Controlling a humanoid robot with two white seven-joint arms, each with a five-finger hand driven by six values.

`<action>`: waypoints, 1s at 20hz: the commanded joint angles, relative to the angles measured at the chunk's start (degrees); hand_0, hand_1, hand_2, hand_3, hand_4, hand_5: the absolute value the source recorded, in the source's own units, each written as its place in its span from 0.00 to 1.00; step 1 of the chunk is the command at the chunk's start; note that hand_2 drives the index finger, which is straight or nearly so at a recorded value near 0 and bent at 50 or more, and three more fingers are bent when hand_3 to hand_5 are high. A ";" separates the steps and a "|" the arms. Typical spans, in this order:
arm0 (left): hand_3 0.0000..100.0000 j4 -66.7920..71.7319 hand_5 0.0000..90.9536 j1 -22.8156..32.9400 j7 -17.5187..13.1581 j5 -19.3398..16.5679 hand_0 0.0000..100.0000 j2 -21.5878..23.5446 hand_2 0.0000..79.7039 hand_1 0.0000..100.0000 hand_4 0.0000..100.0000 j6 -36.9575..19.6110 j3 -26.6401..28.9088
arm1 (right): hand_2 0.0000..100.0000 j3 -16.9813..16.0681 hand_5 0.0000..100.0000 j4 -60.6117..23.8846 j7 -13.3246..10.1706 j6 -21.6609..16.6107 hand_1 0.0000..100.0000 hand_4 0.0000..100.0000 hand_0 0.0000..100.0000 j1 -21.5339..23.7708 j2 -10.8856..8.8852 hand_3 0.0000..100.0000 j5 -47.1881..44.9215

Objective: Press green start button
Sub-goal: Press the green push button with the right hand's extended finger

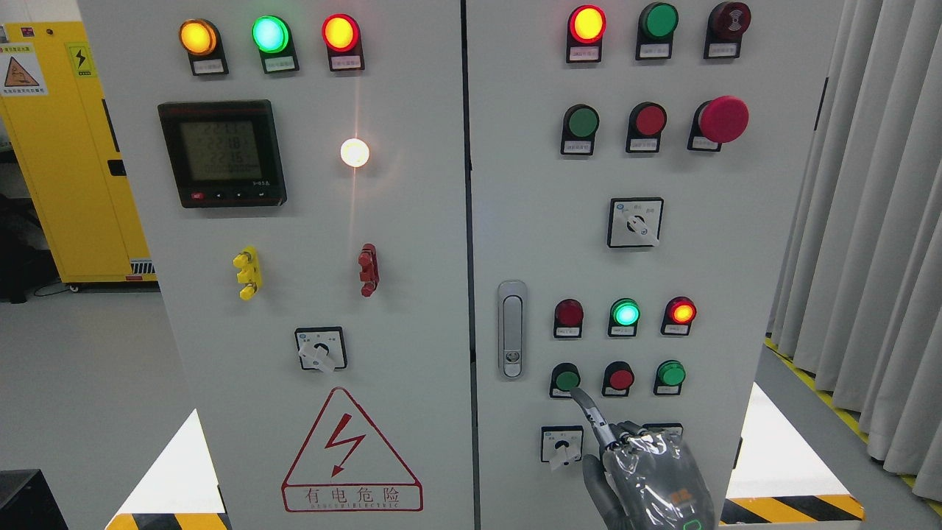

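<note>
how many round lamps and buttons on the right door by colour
red: 7
green: 5
total: 12

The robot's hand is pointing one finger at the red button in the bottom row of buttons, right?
Not quite. In the head view, the right hand points its finger at the green button, at the left end of that row. The red button sits next to it, untouched.
</note>
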 commanded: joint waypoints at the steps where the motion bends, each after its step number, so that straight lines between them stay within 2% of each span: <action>1: 0.00 0.00 0.00 0.00 -0.02 0.00 0.12 0.00 0.00 0.56 0.00 0.01 0.01 | 0.00 -0.14 0.94 1.77 0.04 0.04 0.89 0.82 0.80 -0.74 0.21 0.80 0.17; 20: 0.00 0.00 0.00 0.00 0.07 0.00 0.12 0.00 0.00 0.56 0.00 0.01 -0.08 | 0.00 -0.84 0.94 3.36 1.62 0.83 0.89 0.83 0.83 -2.06 0.30 0.80 -0.44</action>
